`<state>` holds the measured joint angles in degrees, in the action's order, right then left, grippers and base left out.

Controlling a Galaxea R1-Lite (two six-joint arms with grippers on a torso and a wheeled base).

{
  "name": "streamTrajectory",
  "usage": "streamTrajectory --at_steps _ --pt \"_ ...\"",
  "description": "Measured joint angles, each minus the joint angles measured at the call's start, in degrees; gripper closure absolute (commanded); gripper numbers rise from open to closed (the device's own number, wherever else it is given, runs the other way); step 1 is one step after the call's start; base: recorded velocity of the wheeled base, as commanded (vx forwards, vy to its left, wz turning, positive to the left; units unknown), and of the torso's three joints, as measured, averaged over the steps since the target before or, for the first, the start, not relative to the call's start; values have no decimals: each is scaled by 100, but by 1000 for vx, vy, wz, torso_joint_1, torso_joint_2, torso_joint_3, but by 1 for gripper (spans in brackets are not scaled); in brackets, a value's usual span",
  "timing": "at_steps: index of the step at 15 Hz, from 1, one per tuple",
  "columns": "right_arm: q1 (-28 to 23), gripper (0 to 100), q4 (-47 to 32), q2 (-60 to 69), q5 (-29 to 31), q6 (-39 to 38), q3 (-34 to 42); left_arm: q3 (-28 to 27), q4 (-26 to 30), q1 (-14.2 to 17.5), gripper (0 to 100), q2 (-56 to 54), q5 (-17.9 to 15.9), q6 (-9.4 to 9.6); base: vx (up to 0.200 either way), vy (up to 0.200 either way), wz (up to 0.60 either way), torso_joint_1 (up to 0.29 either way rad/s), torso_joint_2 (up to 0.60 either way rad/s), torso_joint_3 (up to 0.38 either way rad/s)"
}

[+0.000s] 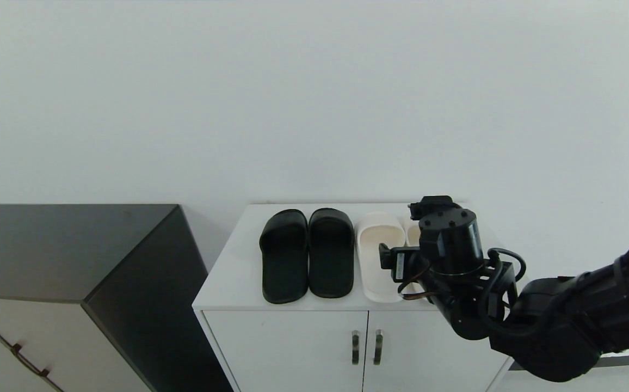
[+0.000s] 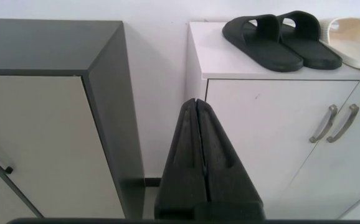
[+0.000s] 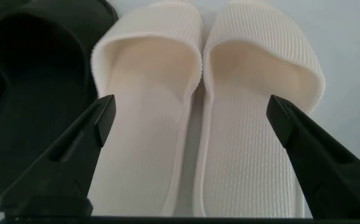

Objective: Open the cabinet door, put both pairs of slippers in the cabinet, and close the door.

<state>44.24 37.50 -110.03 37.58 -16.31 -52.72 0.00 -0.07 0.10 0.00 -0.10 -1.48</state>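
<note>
Now, right end effector (image 3: 190,102) over cream slippers (image 3: 146,130)

The right gripper (image 3: 190,102) hangs, fingers spread wide, over the white slippers (image 3: 242,137), which lie touching side by side on the cabinet top (image 3: 354,43). A black slipper (image 3: 30,93) lies just left of them.

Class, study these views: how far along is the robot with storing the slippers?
Done: nothing yet; the cabinet doors are shut, with the black slippers and white slippers on top. In hand: the right gripper, fingers open, hangs over the white pair. Still to do: opening, loading both pairs, closing.
</note>
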Motion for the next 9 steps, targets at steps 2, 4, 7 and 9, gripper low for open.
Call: streamTrajectory --at_steps 2,4,7,9 --pt "-80 0 22 -190 -26 4 -89 0 0 0 100 0 0 0 0 0 0 0 0 0" --pt "-185 0 27 -372 -45 -2 -271 0 0 -2 100 0 0 0 0 0 0 0 0 0" --pt "-315 0 27 -625 -162 4 -603 0 0 -7 100 0 2 0 0 0 0 0 0 0" --pt "-391 0 27 -811 -290 6 -813 0 0 -5 100 0 0 0 0 0 0 0 0 0"
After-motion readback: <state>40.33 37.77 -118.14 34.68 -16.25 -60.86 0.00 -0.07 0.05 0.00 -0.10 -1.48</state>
